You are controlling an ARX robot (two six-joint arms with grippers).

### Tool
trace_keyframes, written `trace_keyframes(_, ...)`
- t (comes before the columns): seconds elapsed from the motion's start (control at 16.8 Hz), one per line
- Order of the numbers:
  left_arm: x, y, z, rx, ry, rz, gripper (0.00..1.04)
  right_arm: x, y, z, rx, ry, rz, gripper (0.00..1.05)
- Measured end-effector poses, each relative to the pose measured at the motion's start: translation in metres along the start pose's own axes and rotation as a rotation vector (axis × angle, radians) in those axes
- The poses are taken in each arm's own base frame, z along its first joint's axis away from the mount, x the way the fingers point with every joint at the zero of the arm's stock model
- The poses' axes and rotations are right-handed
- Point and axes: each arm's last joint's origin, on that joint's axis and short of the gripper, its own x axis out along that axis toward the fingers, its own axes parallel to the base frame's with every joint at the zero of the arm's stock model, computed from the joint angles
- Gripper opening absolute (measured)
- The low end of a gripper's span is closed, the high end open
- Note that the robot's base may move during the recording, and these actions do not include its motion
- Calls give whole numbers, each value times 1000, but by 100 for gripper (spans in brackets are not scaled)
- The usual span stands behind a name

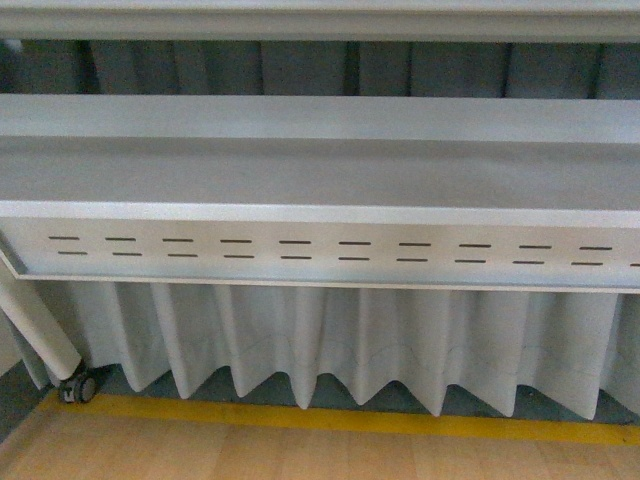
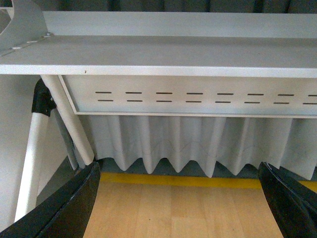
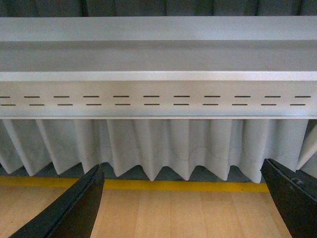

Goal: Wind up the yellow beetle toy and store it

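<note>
The yellow beetle toy is out of view in all three views, and so is the turquoise bin. My left gripper (image 2: 181,208) is open and empty, its two black fingers (image 2: 69,208) wide apart over bare light wood. My right gripper (image 3: 183,208) is open and empty too, its black fingers (image 3: 74,210) spread over the same wood surface. Neither arm shows in the front view.
The wood surface (image 1: 300,455) ends at a yellow strip (image 1: 330,418). Beyond it hangs a pleated white curtain (image 1: 350,345) under a grey metal rail with slots (image 1: 320,250). A white leg with a castor (image 1: 78,387) stands at far left; a white frame post (image 2: 32,158) shows there too.
</note>
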Motion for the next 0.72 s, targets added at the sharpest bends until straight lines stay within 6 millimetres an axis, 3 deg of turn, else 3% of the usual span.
trace_keyframes(0.72,0,0,0,0,0,0,98,0,0,0,0,0,0,98)
